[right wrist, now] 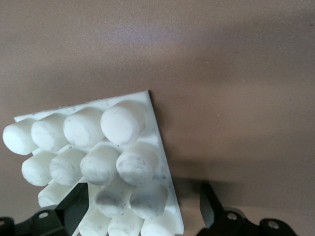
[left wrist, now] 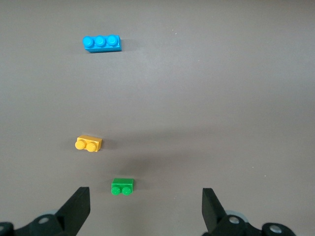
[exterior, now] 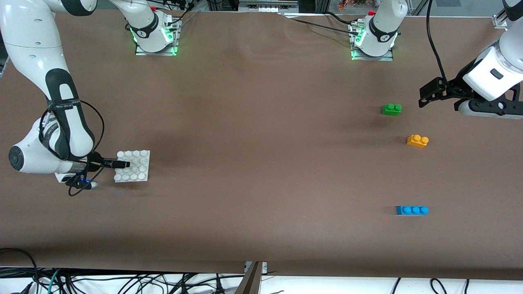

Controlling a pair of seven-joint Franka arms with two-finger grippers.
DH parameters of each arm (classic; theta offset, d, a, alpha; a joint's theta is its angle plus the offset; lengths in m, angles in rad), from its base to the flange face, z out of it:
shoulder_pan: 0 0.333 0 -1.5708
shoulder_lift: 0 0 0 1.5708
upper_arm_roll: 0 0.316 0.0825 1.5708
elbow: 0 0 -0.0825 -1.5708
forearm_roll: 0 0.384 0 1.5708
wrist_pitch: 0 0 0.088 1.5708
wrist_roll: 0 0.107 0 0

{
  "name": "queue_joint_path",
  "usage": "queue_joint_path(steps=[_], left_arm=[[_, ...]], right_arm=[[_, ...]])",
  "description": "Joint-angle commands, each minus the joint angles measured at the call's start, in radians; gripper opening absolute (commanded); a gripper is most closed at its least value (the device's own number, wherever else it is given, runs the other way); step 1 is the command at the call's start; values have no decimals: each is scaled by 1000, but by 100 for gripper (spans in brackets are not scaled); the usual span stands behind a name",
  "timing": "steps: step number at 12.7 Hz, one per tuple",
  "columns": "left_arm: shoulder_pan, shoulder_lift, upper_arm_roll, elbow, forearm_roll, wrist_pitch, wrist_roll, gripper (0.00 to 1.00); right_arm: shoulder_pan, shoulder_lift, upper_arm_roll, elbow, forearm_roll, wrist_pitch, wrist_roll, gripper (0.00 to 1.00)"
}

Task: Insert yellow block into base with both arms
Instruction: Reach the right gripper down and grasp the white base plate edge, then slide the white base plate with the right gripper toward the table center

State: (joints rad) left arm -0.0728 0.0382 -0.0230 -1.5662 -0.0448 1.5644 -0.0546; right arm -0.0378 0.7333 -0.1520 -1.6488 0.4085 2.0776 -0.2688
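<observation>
The yellow block (exterior: pixel 417 141) lies on the table toward the left arm's end, studs up; it also shows in the left wrist view (left wrist: pixel 89 143). The white base (exterior: pixel 143 176) lies flat toward the right arm's end. My left gripper (exterior: pixel 425 98) hangs open and empty over the table beside the green brick (exterior: pixel 392 109), apart from the yellow block; the left wrist view shows its fingers (left wrist: pixel 76 209) spread wide. My right gripper (exterior: pixel 119 164) is low at the base, open, with the base's edge (right wrist: pixel 165 167) and studs between its spread fingers (right wrist: pixel 210 206).
The green two-stud brick (left wrist: pixel 122 186) lies farther from the front camera than the yellow block. A blue three-stud brick (exterior: pixel 412 210) (left wrist: pixel 102 43) lies nearer to the camera. Brown table cloth covers the wide middle. Arm bases stand along the table's edge farthest from the camera.
</observation>
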Motion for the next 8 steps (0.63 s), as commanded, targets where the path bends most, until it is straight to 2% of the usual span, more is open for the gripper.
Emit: queue_joint_path(steps=[1, 4, 8], left_arm=[[11, -9, -9, 6, -17, -12, -1, 100], [11, -9, -9, 6, -18, -12, -1, 100], [11, -9, -9, 6, -18, -12, 4, 100]], right_arm=[[-7, 9, 8, 6, 21, -7, -29, 98], [-4, 11, 8, 6, 21, -7, -27, 80], [10, 15, 9, 7, 21, -7, -29, 77]])
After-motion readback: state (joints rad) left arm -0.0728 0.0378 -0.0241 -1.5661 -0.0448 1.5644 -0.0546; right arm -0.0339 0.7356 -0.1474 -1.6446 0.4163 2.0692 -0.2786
